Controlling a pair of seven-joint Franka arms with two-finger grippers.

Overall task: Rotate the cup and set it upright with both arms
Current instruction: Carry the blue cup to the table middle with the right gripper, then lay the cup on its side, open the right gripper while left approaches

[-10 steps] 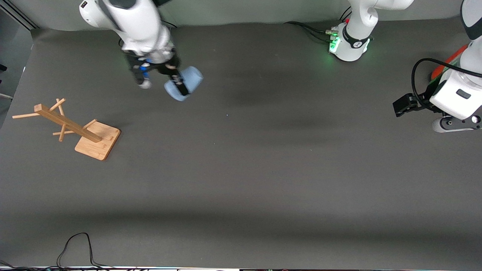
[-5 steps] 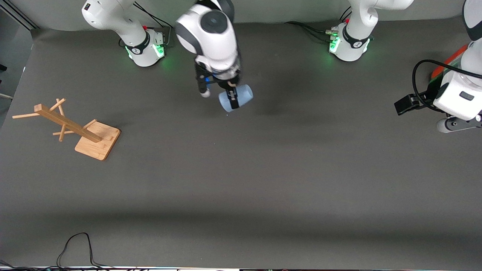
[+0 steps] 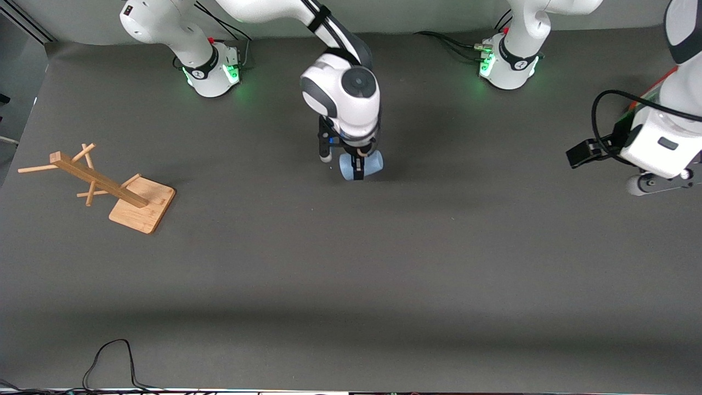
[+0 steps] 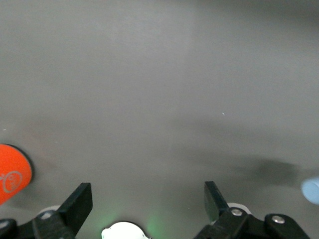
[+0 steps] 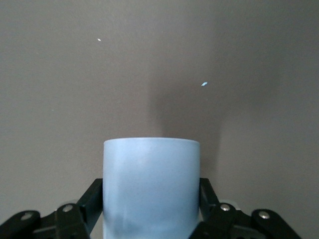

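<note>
Progress looks to be about midway, as far as you can judge: the cup [image 3: 362, 165] is off its resting place and clamped in the right end effector [image 3: 357, 164], but it is not yet standing upright on the tabletop [image 3: 384, 263]. You can see it held over the middle of the tabletop, roughly between the two arm bases and a little nearer the front camera than they are. In the right wrist view the cup [image 5: 151, 186] sits squarely between the two fingers [image 5: 92, 201], which press on its sides; its long axis points away from the wrist, so it seems to lie sideways in the grip rather than mouth-up. Your left end effector [image 4: 148, 201] waits over the left arm's end of the tabletop, spread wide and holding nothing, with the cup only a pale sliver at the edge of its view. What remains, most likely, is the handover or regrasp, the turn, and setting it down. A wooden rack [image 3: 101, 186] stands toward the right arm's end, well apart.
</note>
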